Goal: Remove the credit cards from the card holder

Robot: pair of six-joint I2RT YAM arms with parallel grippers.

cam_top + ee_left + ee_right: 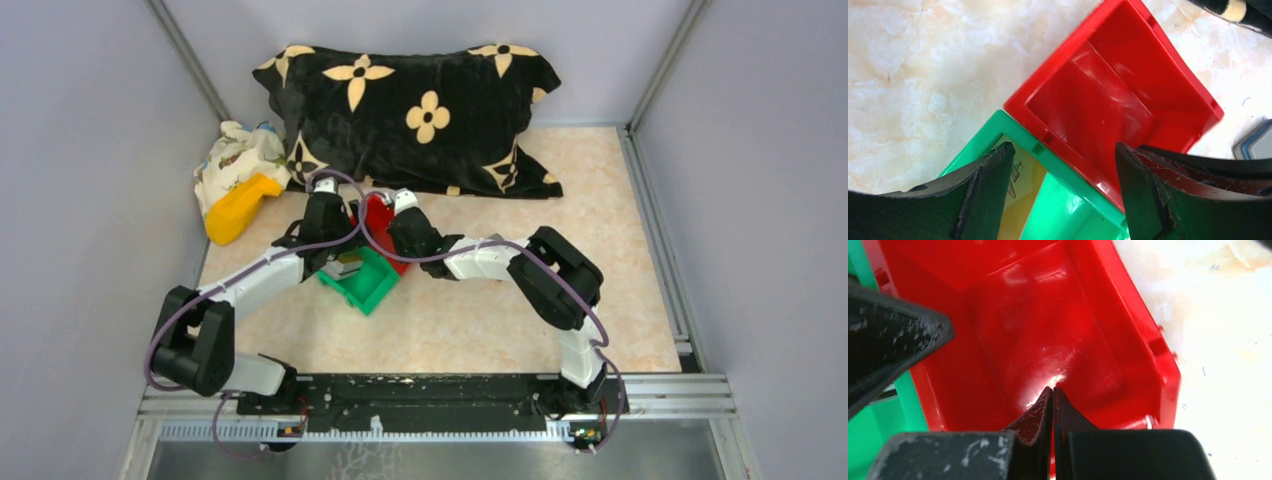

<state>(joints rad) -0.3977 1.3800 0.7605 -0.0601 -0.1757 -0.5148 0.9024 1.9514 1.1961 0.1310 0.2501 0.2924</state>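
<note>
My left gripper (1064,148) hangs open over the seam where a green bin (1068,210) meets a red bin (1108,95). Nothing is between its fingers (988,190). A yellow credit card (1015,185) with dark print lies inside the green bin, partly hidden by the left finger. A grey, blue-edged corner of the card holder (1255,142) shows on the table beside the red bin. My right gripper (1053,390) is shut on nothing and points down into the empty red bin (1048,330). From above, both grippers (335,240) (395,215) meet over the bins.
A black pillow (420,110) with cream flowers lies across the back. A patterned cloth (235,155) and a yellow object (240,205) sit at the back left. Grey walls close in on both sides. The green bin (365,285) sits nearer than the red bin (380,215).
</note>
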